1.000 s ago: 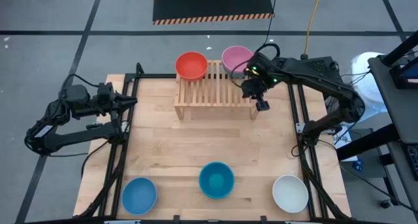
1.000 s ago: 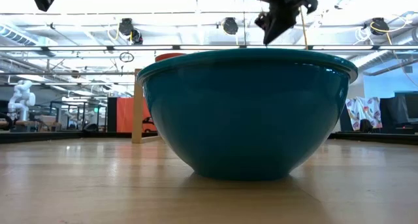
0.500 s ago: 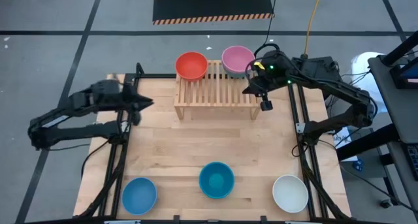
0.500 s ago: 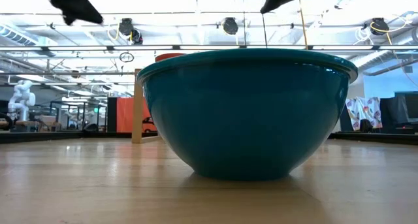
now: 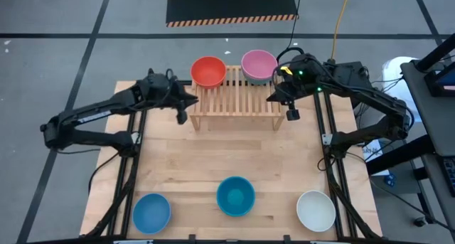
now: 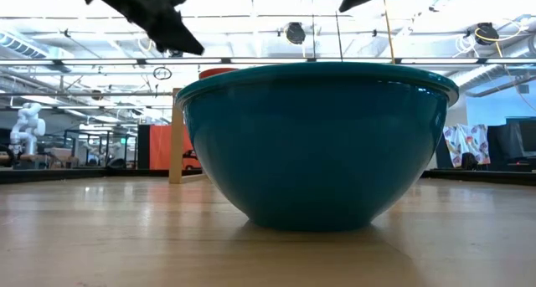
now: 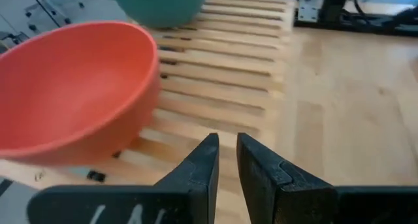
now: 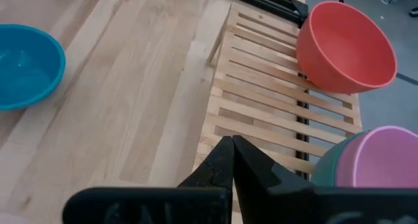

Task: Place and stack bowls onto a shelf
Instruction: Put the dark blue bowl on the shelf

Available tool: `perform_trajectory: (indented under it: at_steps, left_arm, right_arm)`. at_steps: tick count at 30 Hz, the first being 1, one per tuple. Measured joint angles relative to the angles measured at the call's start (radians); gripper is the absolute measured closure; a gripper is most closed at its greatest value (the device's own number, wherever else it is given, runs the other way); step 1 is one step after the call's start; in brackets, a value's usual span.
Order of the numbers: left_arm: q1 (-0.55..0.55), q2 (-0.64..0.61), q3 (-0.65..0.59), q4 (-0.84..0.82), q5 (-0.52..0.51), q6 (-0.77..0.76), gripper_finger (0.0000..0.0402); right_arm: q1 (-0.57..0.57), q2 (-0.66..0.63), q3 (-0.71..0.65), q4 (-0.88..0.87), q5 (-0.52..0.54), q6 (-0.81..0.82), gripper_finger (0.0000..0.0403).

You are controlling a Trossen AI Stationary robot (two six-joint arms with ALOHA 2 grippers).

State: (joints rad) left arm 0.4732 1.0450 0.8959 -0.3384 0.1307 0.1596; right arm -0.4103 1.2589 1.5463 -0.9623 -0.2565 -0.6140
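We take the shelf [image 5: 234,96] at the far edge of the bench [image 5: 213,166] as our landmark. On its slats we see the red bowl [image 5: 208,71] at the left end and the pink bowl [image 5: 258,64] nested in the dark green bowl [image 8: 330,168] toward the right end. The left tool [image 5: 183,110] hovers just off the shelf's left end, near the red bowl, its fingers a narrow gap apart and empty. The right tool [image 5: 290,114] hangs just off the shelf's right end, fingers pressed together with nothing between them. Well in front of the shelf, along the bench's near edge, stand the light blue bowl [image 5: 151,212], the teal bowl [image 5: 235,195] and the white bowl [image 5: 316,210].
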Motion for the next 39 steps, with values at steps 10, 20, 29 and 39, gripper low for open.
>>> perform_trajectory:
  at_steps: [10,20,29,39]
  left_arm:
    - [0.109,0.159,0.000,0.113,0.084,0.023,0.0339]
    - [0.152,0.197,0.000,0.164,0.131,0.028,0.0339]
    - [0.183,0.197,0.000,0.166,0.134,0.046,0.0339]
    - [0.208,0.199,0.000,0.189,0.153,0.065,0.0339]
  right_arm:
    - [0.000,-0.012,0.000,-0.001,-0.001,-0.017,0.0403]
    - [0.000,-0.014,0.000,-0.018,-0.002,-0.030,0.0403]
    - [0.000,-0.014,0.000,-0.018,-0.002,-0.030,0.0403]
    - [0.000,-0.014,0.000,-0.018,-0.002,-0.030,0.0403]
